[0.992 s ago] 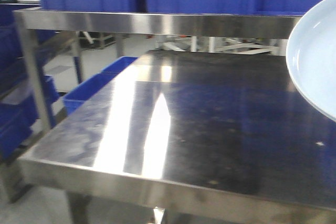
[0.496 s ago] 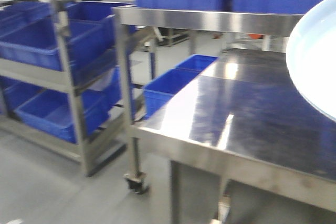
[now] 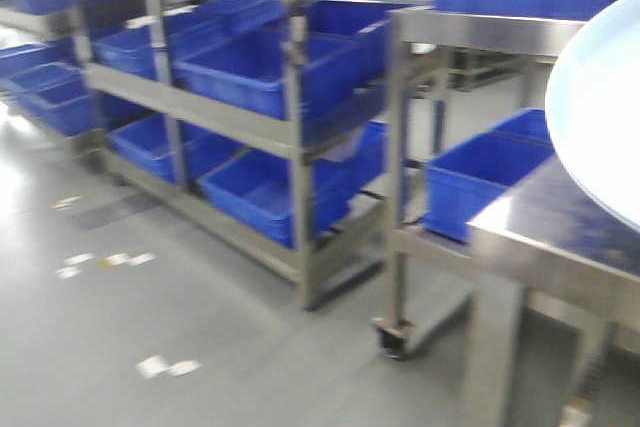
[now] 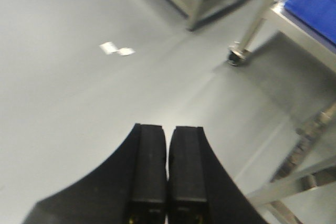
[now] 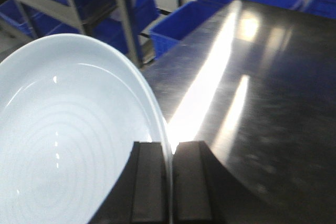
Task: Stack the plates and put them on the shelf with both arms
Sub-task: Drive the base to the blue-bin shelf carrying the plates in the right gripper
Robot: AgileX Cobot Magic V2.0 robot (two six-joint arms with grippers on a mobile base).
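In the front-facing view, a pale bluish-white plate (image 3: 605,117) is cut off by the right border, its curved rim hanging above the left end of a steel counter (image 3: 540,237). Left of the counter stands a steel rack (image 3: 295,137) loaded with blue bins (image 3: 250,67). Two blue bins sit low beside the counter's leg, near a caster wheel (image 3: 393,335). White scraps (image 3: 165,367) lie on the grey floor (image 3: 150,297), too blurred to read.

From the left wrist, the left fingers (image 4: 149,166) are pressed together with nothing between them, above the grey floor.

From the right wrist, the right fingers (image 5: 149,177) pinch the plate's rim. The plate stands tilted to their left, at the counter's left edge. The glossy counter top stretches away to the right, with blue bins beyond its far side.
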